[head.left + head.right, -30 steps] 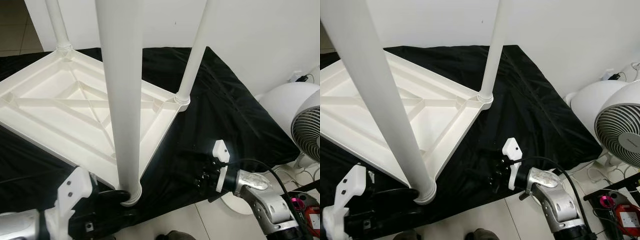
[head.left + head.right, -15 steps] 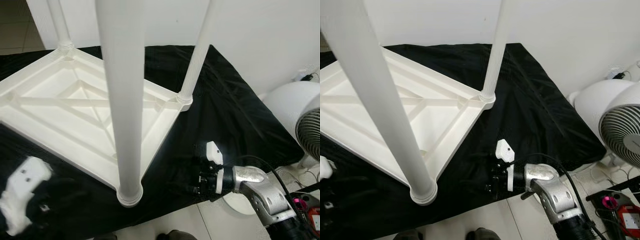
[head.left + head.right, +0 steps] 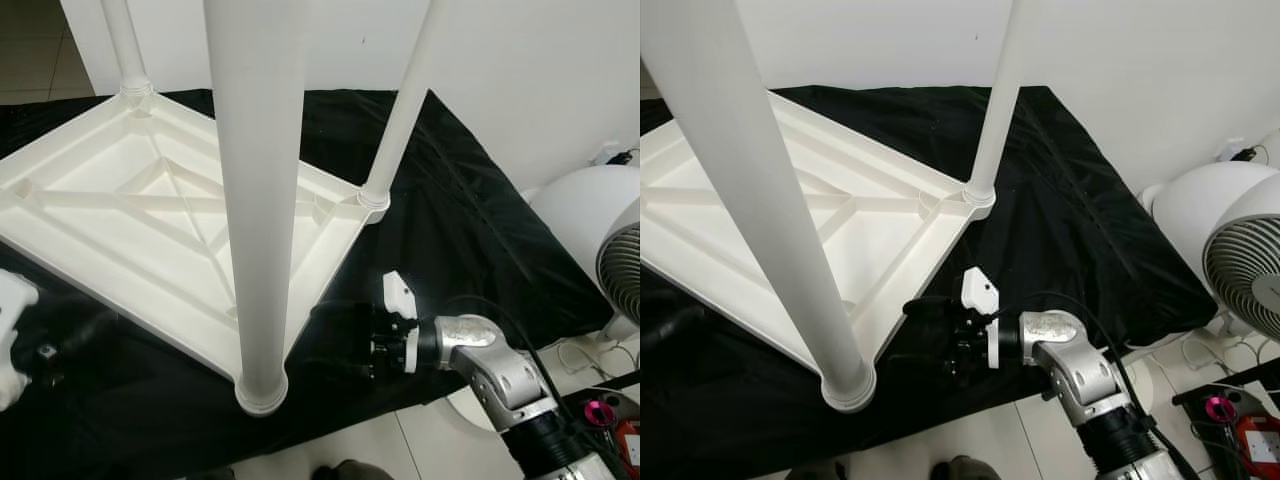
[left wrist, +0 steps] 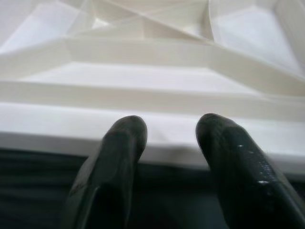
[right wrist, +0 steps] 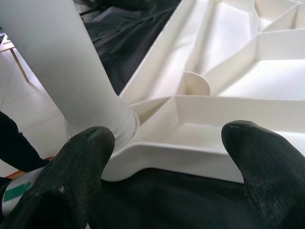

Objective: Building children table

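**Inverted table on cloth, both grippers closing in on its rim**

The left gripper (image 4: 167,138) is sitting at the left side of the scene, low against the near-left edge of the table top (image 3: 130,215). In the left wrist view its two black fingers (image 4: 121,143) are standing parted with a gap between them, grasping nothing, the white rim lying just beyond the tips. In my judgement it is lining up to take the rim.

The table top is lying upside down on the black cloth (image 3: 460,230), ribbed underside facing up; this is presumably so that the legs can be fitted from above. Three legs are standing upright in corner sockets: the far-left leg (image 3: 125,45), the near leg (image 3: 258,200) and the right-corner leg (image 3: 400,110). The fourth corner is lying outside the frames, so I cannot tell whether it is fitted.

The shallow underside compartments between the ribs are holding nothing.

The right gripper (image 3: 335,340) is reaching in from the right, close beside the rim between the near leg and the right-corner leg. In the right wrist view its fingers (image 5: 81,157) are spread wide and released, framing the rim and the near leg's base collar without touching either.

A white fan (image 3: 600,240) is standing on the floor well to the right.
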Available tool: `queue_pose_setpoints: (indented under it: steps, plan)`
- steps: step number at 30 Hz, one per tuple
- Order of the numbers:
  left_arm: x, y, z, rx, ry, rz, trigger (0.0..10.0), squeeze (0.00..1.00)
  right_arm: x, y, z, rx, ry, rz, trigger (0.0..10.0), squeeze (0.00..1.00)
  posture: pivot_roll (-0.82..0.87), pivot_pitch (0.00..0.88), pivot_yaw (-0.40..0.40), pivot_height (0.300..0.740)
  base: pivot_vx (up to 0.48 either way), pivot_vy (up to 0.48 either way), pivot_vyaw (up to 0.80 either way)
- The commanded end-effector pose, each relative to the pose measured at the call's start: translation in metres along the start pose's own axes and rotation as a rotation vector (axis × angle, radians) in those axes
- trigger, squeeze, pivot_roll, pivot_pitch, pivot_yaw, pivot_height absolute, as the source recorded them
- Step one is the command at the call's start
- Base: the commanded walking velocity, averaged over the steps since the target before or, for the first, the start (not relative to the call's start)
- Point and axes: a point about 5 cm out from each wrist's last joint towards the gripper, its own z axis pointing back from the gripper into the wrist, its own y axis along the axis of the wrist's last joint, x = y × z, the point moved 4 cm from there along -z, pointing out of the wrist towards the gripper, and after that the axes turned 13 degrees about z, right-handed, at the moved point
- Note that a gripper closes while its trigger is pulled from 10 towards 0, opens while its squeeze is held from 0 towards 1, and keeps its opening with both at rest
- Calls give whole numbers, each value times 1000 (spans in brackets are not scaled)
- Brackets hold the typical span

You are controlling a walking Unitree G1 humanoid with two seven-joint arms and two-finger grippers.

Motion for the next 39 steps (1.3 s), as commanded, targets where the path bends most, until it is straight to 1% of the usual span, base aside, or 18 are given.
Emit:
queue_pose_setpoints:
  steps: [1, 2, 3, 4, 9, 12, 16, 18, 21, 25, 26, 27, 30, 32, 33, 36, 37, 39]
  plan:
    - [-26, 4, 7, 51, 178, 8, 10000, 0, -5, -5, 0, -24, 18, 9, 10000, 0, 139, 62, -77, 740, 0, 0, 0]
    - [-33, 6, 10, 74, 214, 22, 10000, 0, -10, -6, -1, -24, 38, 2, 10000, 0, 141, 63, -76, 740, 0, 0, 0]
    - [-33, 6, 10, 74, 214, 22, 10000, 0, -10, -6, -1, -24, 38, 2, 10000, 0, 141, 63, -76, 740, 0, 0, 0]
    - [-41, 12, 15, 113, 241, 39, 10000, 0, -15, -8, -3, -24, 67, -7, 10000, 0, 141, 63, -76, 740, 0, 0, 0]
    - [-45, 20, 21, 168, 236, 84, 10000, 0, -21, -10, -6, -23, 118, -8, 10000, 0, 141, 63, -76, 740, 0, 0, 0]
    - [-45, 24, 23, 178, 224, 84, 10000, 0, -22, -10, -8, -25, 133, -9, 10000, 0, 147, 68, -77, 740, 0, 0, 0]
    - [-65, 51, 42, 291, 285, 62, 10000, 0, -16, -5, -29, 12, 133, 17, 10000, 0, 161, 75, -77, 740, 0, 0, 0]
    - [-68, 55, 43, 305, 300, 64, 10000, 0, -16, -5, -31, 15, 137, 18, 10000, 0, 161, 75, -77, 740, 0, 0, 0]
    - [-69, 58, 44, 326, 308, 73, 10000, 0, -17, -4, -35, 19, 151, 23, 10000, 0, 159, 76, -76, 740, 0, 0, 0]
    - [-69, 66, 43, 371, 315, 76, 10000, 0, -21, -2, -45, 22, 220, 46, 10000, 0, 160, 78, -78, 740, 0, 0, 0]
    - [-67, 68, 40, 390, 302, 89, 10000, 0, -24, 1, -55, 30, 270, 59, 10000, 0, 161, 77, -83, 740, 0, 0, 0]
    - [-67, 69, 39, 393, 299, 90, 10000, 0, -25, 3, -60, 36, 292, 62, 10000, 0, 162, 78, -84, 740, 0, 0, 0]
    - [-66, 69, 39, 394, 296, 89, 10000, 0, -26, 4, -63, 39, 306, 65, 10000, 0, 163, 78, -86, 740, 0, 0, 0]
    - [-65, 70, 37, 400, 287, 86, 10000, 0, -30, 6, -73, 48, 349, 73, 10000, 0, 166, 81, -94, 740, 0, 0, 0]
    - [-65, 70, 37, 400, 287, 86, 10000, 0, -30, 6, -73, 48, 349, 73, 10000, 0, 166, 81, -94, 740, 0, 0, 0]
    - [-63, 71, 36, 412, 273, 91, 10000, 0, -37, 9, -86, 58, 419, 73, 10000, 0, 165, 85, -98, 740, 0, 0, 0]
    - [-63, 71, 36, 412, 273, 91, 10000, 0, -37, 9, -86, 58, 419, 73, 10000, 0, 165, 85, -98, 740, 0, 0, 0]
    - [-63, 70, 35, 412, 270, 94, 10000, 0, -40, 11, -94, 62, 444, 79, 10000, 0, 157, 88, -103, 740, 0, 0, 0]
